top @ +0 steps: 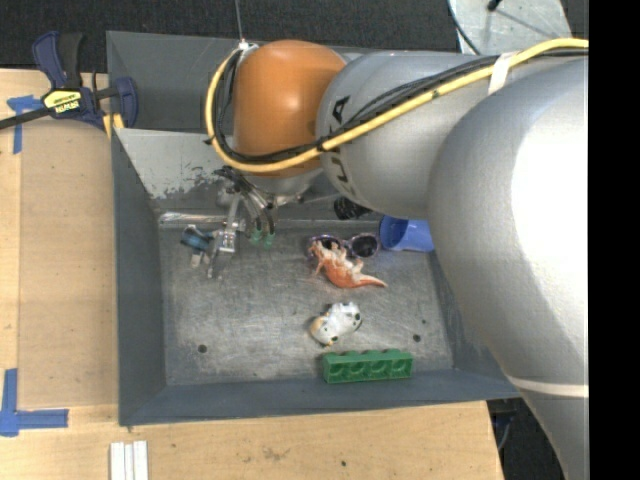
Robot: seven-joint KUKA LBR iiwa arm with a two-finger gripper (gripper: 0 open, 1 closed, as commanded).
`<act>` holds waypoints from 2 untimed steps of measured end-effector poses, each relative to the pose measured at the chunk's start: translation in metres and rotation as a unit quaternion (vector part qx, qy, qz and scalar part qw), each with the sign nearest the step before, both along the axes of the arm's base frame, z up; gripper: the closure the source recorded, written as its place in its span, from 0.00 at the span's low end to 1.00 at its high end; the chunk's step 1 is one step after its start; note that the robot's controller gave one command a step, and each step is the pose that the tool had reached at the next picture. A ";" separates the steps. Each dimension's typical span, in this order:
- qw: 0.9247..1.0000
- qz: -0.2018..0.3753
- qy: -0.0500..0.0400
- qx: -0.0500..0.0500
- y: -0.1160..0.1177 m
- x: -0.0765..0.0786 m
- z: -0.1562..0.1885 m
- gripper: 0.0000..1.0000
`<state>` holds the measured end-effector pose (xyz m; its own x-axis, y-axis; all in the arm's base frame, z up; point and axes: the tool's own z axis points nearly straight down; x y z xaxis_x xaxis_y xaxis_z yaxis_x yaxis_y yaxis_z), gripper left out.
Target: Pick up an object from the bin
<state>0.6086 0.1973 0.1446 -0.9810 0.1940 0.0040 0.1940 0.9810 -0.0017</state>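
Observation:
My gripper (245,236) hangs under the orange dome at the back left of the bin floor. Its two metal fingers stand apart and I see nothing between them. A small blue and black thing (194,238) lies just left of the left finger (227,238). A small dark green bit (264,236) sits at the right finger's tip, and I cannot tell whether it touches. To the right of the gripper, an orange toy creature (345,270) lies in the bin's middle.
A dark thing with pinkish rims (345,245) and a blue cup (405,234) lie at the back right under the arm. A white and tan toy (335,323) and a green studded brick (366,366) lie near the front wall.

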 end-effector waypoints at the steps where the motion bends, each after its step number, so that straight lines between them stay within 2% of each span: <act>1: 1.000 -0.020 -0.004 0.001 -0.005 0.003 0.003 0.00; 2: 0.999 -0.039 -0.004 0.001 -0.003 0.014 -0.073 0.00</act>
